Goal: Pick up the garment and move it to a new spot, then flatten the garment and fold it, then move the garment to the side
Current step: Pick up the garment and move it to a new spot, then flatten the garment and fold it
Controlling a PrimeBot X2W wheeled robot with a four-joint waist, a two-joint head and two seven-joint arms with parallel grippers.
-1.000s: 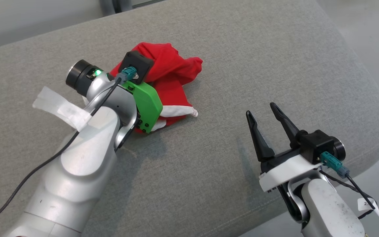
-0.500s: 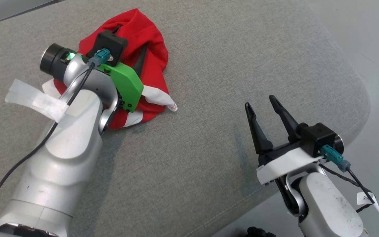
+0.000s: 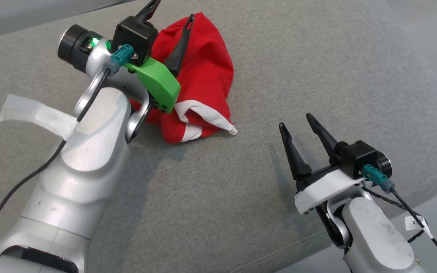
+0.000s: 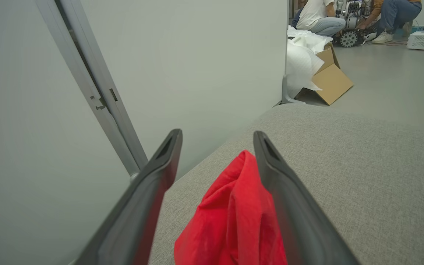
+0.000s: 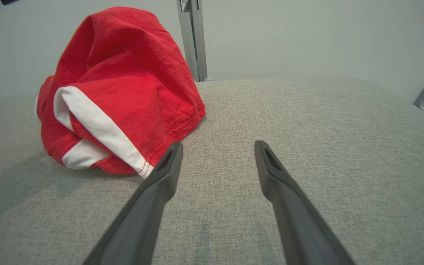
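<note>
**Left tool [image 3: 172, 9] spread over heaped garment [image 3: 203, 76]**

A red fold lies against one finger; withdrawing could snag and drag it. The right tool [image 3: 295, 120], spread and empty, hovers at 4 o'clock. Red with white trim, the garment sits crumpled at 12 o'clock on the grey cushion [image 3: 317, 57].

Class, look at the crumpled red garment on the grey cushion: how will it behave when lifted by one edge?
Probably floppy: the red garment lies in a creased heap, so it should droop from any pinch point. Likely light: the cloth looks thin. It probably won't roll, and the woven grey cushion should resist sliding.
</note>
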